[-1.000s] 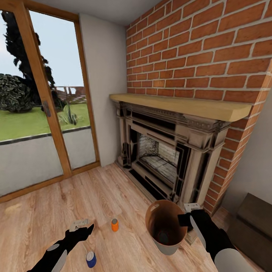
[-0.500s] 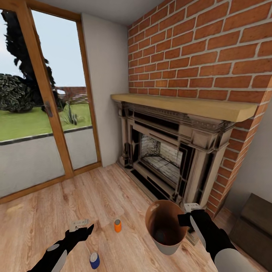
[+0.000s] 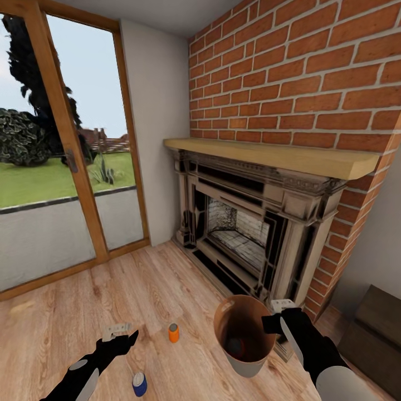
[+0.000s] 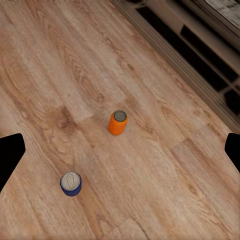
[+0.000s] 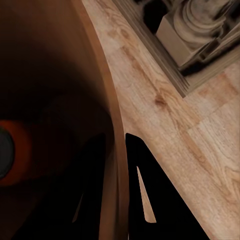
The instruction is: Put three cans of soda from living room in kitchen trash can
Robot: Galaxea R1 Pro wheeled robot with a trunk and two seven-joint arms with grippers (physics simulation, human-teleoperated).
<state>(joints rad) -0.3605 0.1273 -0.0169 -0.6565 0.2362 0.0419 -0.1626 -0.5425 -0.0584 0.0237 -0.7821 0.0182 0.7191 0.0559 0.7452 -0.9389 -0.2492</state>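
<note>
1. The right gripper was clamped on the near right rim of the tash can; in the right wrist view one finger sat inside the brown wall and one finger outside it, over the wood floor
2. The bin was carried upright in front of the fireplace, and an orange can lay at its bottom
3. A second orange can stood upright on the floor, left of the bin and apart from it
4. The dark blue can stood upright nearer to the robot and a little further left
5. The left gripper hovered above the floor left of both cans, its fingers spread wide and holding nothing
6. Wood-framed glass doors stood at the far left, and a red brick wall rose above the mantel
</note>
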